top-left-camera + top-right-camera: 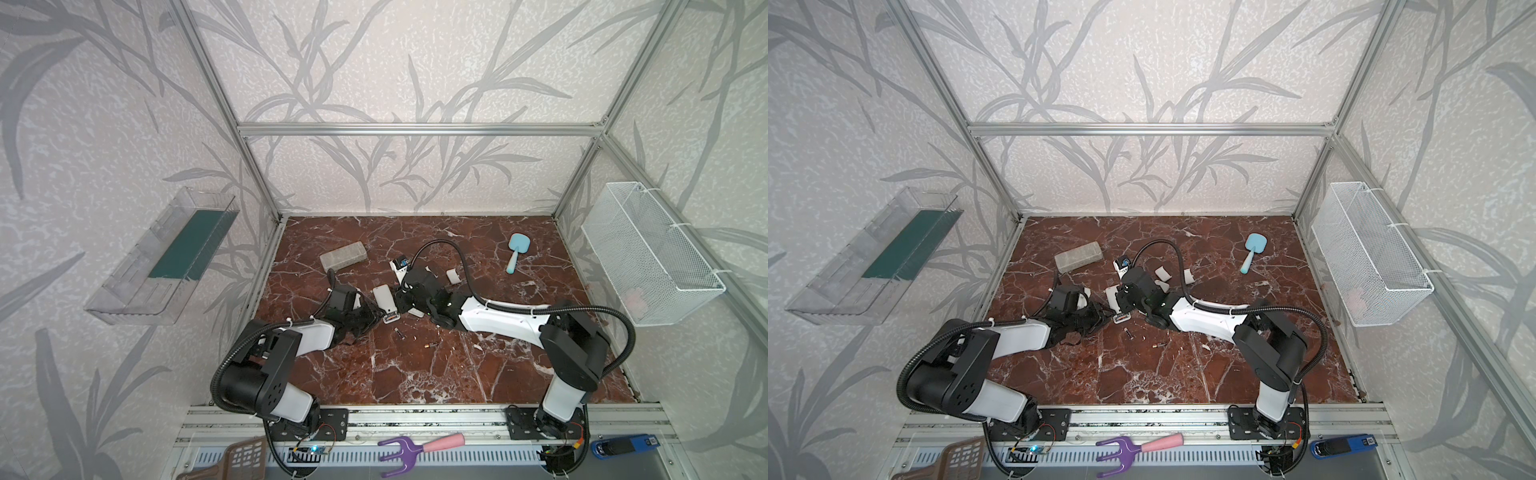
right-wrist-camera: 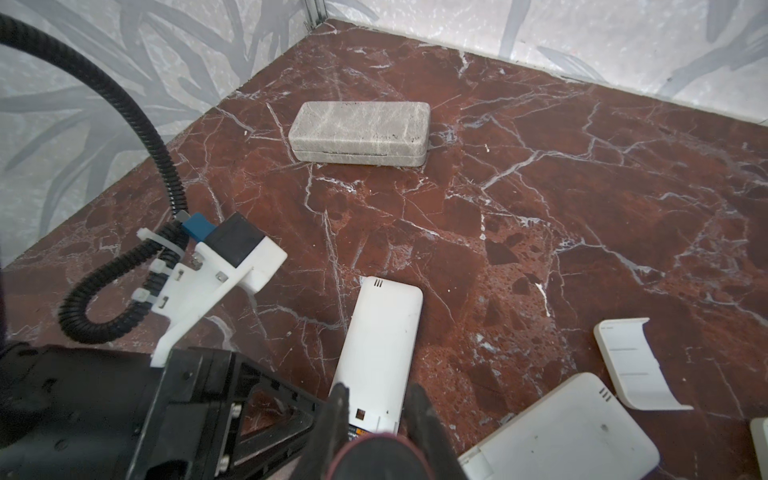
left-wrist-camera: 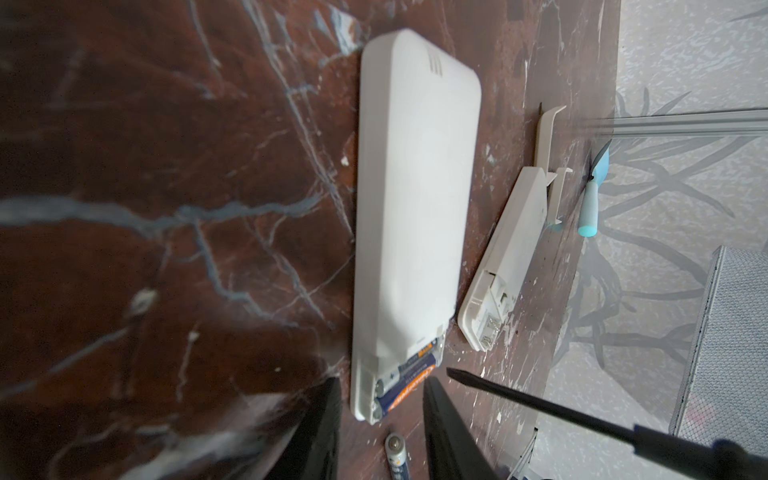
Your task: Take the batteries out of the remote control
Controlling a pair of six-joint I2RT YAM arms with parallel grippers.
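We see the remote (image 3: pixel 415 208) lying face down on the marble tabletop (image 1: pixel 415 374) with its cover off. The batteries (image 3: pixel 411 374), labelled blue and orange, sit in the open compartment at the end nearer the arms. The left end effector (image 3: pixel 382 386) straddles that end, its fingers (image 3: pixel 324 419) apart on either side. We cannot tell whether they press on the remote's sides. The right end effector (image 2: pixel 376 395) is clamped on the dark red handle of a screwdriver (image 3: pixel 582 415), whose tip sits just beside the open compartment. In both top views two loose batteries (image 1: pixel 400 333) (image 1: pixel 1128 333) lie on the tabletop near the remote, toward the robot's base. A second remote (image 3: pixel 503 257) with an empty compartment lies just beside the first.
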